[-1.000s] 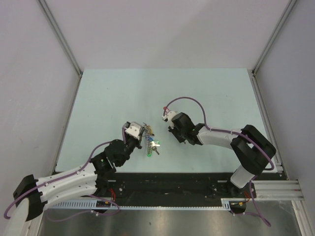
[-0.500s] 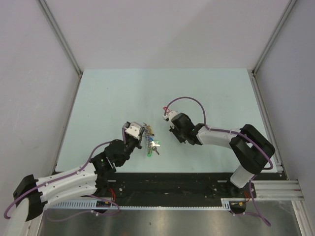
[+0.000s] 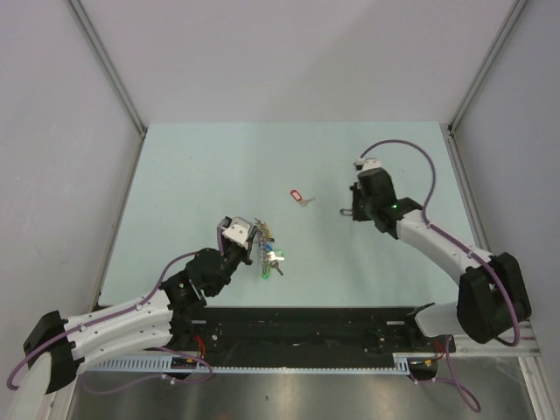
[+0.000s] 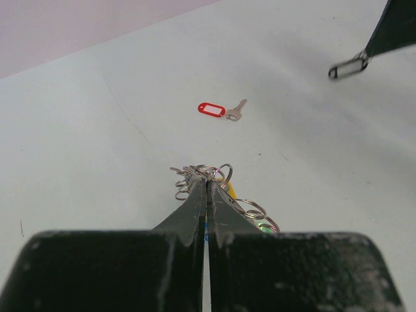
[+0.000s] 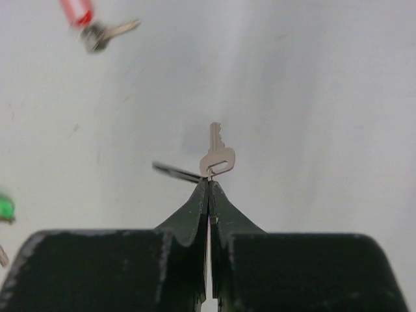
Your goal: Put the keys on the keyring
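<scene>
Key (image 5: 216,153) pinched in closed right gripper (image 5: 208,184), blade pointing away from it, left gripper (image 4: 207,186) clamped on keyring (image 4: 221,174).

The top view looks steeply down from high above the near edge, far enough back to take in the whole pale green table (image 3: 219,166). The 2 wrist cameras sit close behind the left gripper (image 4: 207,185) and the right gripper (image 5: 208,183), each looking low along it. All 3 views share the small silver key with the red plastic tag (image 3: 298,196), which lies ahead of the left gripper and ahead-left of the right gripper.
</scene>
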